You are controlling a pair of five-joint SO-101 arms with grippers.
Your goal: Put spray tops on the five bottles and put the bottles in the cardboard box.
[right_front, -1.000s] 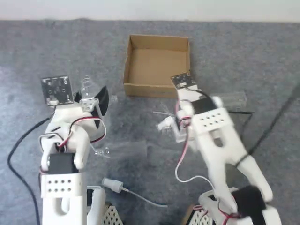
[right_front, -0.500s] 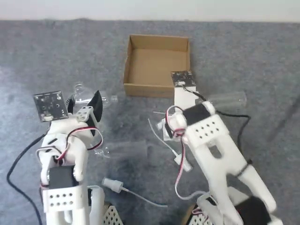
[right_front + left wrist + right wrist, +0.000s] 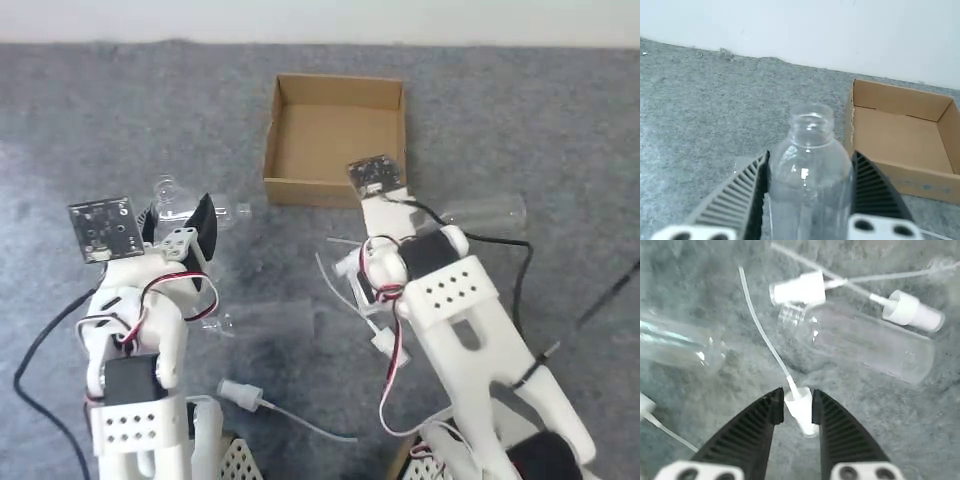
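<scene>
My left gripper point(image 3: 810, 162) is shut on a clear, uncapped bottle point(image 3: 809, 170), which stands upright between the ribbed fingers; in the high view it is at the left point(image 3: 172, 200). The cardboard box point(image 3: 335, 140) sits open at the back centre, beyond that bottle point(image 3: 905, 132). My right gripper point(image 3: 796, 395) points down at the carpet and is part shut and empty above a white spray top point(image 3: 801, 410), whose thin tube runs away from the fingers. The right arm point(image 3: 450, 285) hangs over the middle of the table.
Clear bottles lie on the carpet: one in the middle point(image 3: 265, 318), one at the right point(image 3: 485, 210). Below the right wrist lie a bottle point(image 3: 865, 347) and two loose spray tops point(image 3: 797, 290) point(image 3: 912, 310). Another spray top point(image 3: 240, 392) lies near the front.
The right arm has swung slightly left and a spray top with its tube has come away from the pile beside it. The left arm with its bottle shifted a little to the left.
</scene>
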